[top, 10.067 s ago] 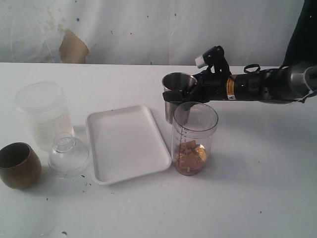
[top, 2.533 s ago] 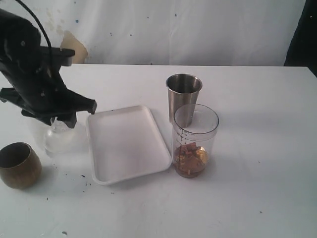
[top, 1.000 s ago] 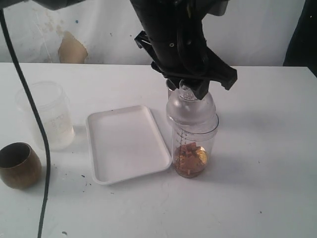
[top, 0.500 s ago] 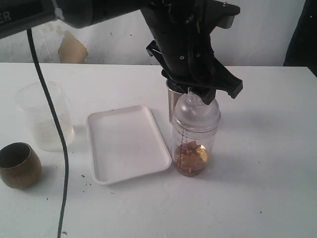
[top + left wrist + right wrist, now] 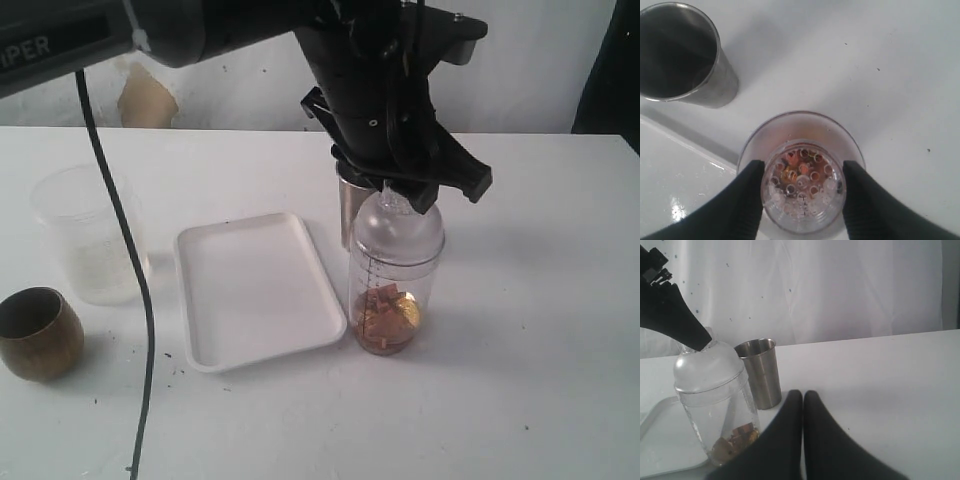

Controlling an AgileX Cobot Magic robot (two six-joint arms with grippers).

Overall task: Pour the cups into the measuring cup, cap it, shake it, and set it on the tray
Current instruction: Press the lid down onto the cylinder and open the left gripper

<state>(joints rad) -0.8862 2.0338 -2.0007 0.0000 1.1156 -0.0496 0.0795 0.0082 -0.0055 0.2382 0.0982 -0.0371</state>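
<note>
The clear measuring cup [image 5: 392, 290] with a black scale stands right of the white tray [image 5: 255, 290] and holds brown and gold pieces. A clear dome lid [image 5: 398, 228] sits on its rim. My left gripper [image 5: 402, 196] reaches across from above and is shut on the lid's perforated top [image 5: 802, 195]. The steel tumbler [image 5: 347, 208] stands upright just behind the measuring cup, half hidden by the arm. At the front left sits the brown wood-like cup [image 5: 38, 332]. My right gripper [image 5: 803, 396] is shut on nothing, well above the table beside the measuring cup [image 5: 725, 420].
A frosted translucent jar [image 5: 90, 235] stands left of the tray, behind the brown cup. A black cable [image 5: 140, 300] hangs from the left arm across the jar's side. The tumbler [image 5: 762, 372] is close behind the lid [image 5: 707, 367].
The right gripper let go of the steel tumbler and withdrew. The left gripper took the dome lid from beside the frosted jar, carried it over and set it down on the measuring cup.
</note>
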